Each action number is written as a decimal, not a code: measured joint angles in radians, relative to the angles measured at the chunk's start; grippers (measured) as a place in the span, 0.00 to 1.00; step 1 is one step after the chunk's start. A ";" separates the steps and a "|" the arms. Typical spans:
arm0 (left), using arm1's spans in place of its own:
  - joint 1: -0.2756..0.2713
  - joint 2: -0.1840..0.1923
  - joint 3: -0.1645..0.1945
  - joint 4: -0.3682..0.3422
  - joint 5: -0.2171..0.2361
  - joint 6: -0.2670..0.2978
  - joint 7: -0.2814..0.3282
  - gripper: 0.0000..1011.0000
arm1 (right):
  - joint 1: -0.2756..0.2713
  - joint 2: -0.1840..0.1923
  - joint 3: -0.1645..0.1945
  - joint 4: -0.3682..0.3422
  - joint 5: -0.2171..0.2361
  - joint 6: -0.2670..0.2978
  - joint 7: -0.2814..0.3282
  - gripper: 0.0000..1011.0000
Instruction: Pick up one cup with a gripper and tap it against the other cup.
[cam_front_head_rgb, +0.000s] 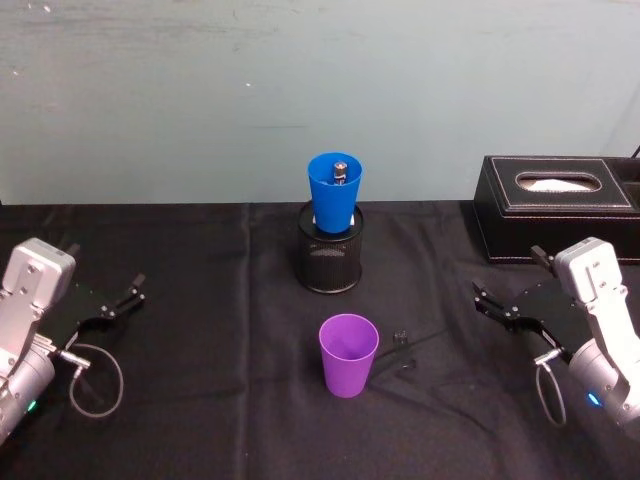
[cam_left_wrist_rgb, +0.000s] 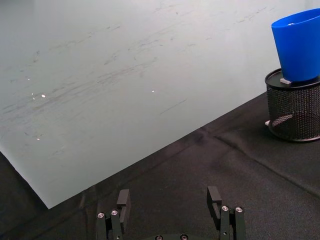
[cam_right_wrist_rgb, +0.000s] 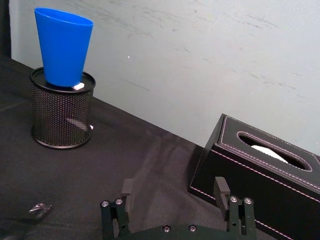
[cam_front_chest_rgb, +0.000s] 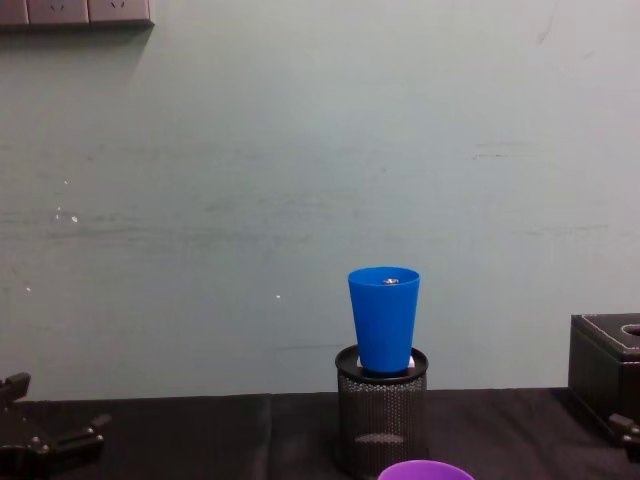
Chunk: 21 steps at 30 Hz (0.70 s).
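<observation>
Black counter (cam_front_head_rgb: 200, 400): left gripper (cam_left_wrist_rgb: 169, 195), right gripper (cam_right_wrist_rgb: 174, 185) idling, fingers apart; blue cup (cam_front_head_rgb: 335, 190) perching on mesh holder (cam_front_head_rgb: 330, 262), purple cup (cam_front_head_rgb: 348, 355) tap risking toppling it

A scuffed pale green wall (cam_front_chest_rgb: 300, 150) rises behind the black-clothed table (cam_front_head_rgb: 200, 400).

The purple cup (cam_front_head_rgb: 348, 355) at lower centre and the blue cup (cam_front_head_rgb: 334, 195) above it look like smooth, slightly glossy plastic. The holder (cam_front_head_rgb: 330, 265) under the blue one is black metal mesh. Matt black cloth, faintly creased, covers the counter (cam_front_head_rgb: 200, 330). The box (cam_front_head_rgb: 556, 215) at right looks like stitched black leather.
</observation>
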 joint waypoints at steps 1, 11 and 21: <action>0.000 0.000 0.000 0.000 0.000 0.000 0.000 0.99 | 0.000 0.000 0.000 0.000 0.000 0.000 0.000 0.99; 0.000 0.000 0.000 0.000 0.000 0.000 0.000 0.99 | 0.000 0.000 0.000 0.000 0.000 0.000 0.000 0.99; 0.000 0.000 0.000 0.000 0.000 0.000 0.000 0.99 | 0.000 0.000 0.000 0.000 0.000 0.000 0.000 0.99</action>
